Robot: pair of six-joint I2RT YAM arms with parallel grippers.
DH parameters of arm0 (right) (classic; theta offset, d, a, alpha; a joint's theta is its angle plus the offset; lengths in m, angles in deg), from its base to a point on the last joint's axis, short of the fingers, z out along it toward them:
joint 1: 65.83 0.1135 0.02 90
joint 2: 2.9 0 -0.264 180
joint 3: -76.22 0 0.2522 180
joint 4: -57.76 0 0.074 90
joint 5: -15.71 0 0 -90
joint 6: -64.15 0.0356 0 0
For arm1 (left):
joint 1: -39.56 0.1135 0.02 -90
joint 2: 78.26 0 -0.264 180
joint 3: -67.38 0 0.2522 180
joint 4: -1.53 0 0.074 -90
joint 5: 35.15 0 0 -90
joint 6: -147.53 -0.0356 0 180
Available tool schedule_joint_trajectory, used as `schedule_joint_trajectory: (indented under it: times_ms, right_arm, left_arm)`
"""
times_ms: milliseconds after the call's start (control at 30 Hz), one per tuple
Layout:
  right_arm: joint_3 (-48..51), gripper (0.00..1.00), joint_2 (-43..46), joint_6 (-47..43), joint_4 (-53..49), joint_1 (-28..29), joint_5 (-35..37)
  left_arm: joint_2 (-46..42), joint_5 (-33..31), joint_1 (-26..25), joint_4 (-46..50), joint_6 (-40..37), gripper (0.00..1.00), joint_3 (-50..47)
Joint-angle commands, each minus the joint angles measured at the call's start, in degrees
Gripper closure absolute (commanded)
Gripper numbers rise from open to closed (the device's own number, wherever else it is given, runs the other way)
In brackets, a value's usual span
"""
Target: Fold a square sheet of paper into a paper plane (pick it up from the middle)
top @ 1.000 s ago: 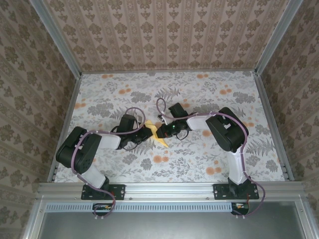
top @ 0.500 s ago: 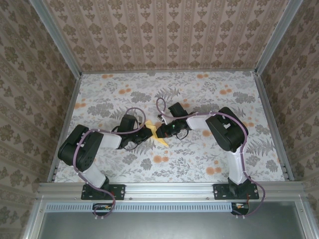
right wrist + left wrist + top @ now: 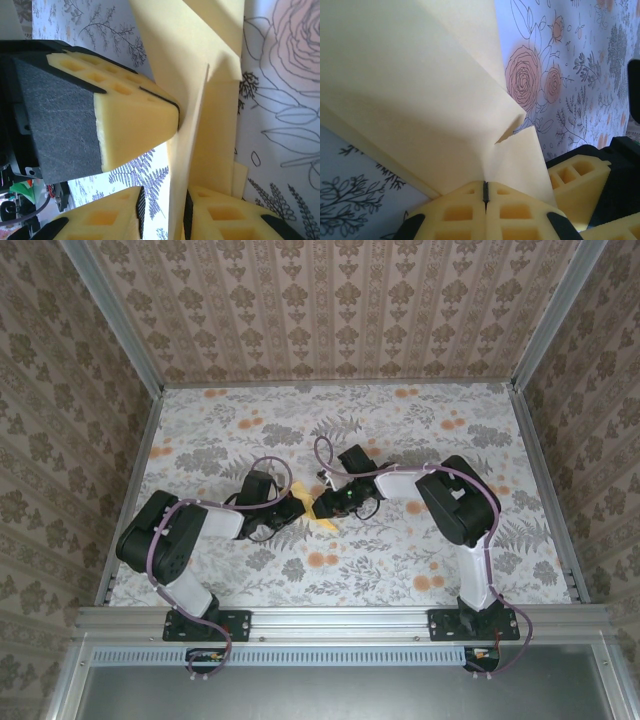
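R gripper (image 3: pixel 164 212) jaws eased apart vs prev frame, now slightly open w/ part-folded paper (image 3: pixel 190 40) loose between them, L gripper (image 3: pixel 485 192) shut, pinching paper at its tips, so R prob. releasing to regrip for next fold.

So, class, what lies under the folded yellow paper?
Flower-printed table shows beneath the folded yellow paper around its edges; anything directly under the folds is covered.

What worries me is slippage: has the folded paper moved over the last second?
No: in the top view the folded paper sits at the same spot, just beyond the orange flower pair.
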Motion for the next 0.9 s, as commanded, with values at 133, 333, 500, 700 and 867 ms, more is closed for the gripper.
schedule_joint_trajectory:
  times_ms: [133, 333, 500, 700, 867]
  right_arm:
    - [0.5, 0.74, 2.4, -0.6, -6.6, -0.6, 1.0]
    - [0.5, 0.79, 0.9, -0.6, -7.4, -0.6, 1.6]
    - [0.2, 0.81, -1.1, -1.0, -8.9, -0.6, 2.9]
    - [-0.4, 0.82, -2.7, -1.9, -10.5, -0.5, 5.1]
    - [-1.0, 0.84, -3.1, -2.7, -11.7, 0.0, 7.3]
  left_arm:
    - [0.7, -1.0, 0.4, 2.7, -1.1, 1.0, -0.8]
    - [0.8, -1.0, 0.5, 2.6, -1.1, 1.0, -0.8]
    - [0.7, -0.7, 0.6, 2.6, -1.1, 1.0, -0.6]
    - [-0.2, 1.7, 0.6, 0.7, -1.1, 0.97, 0.2]
    - [-1.9, 4.1, 0.2, -2.7, -0.5, 0.92, 0.4]
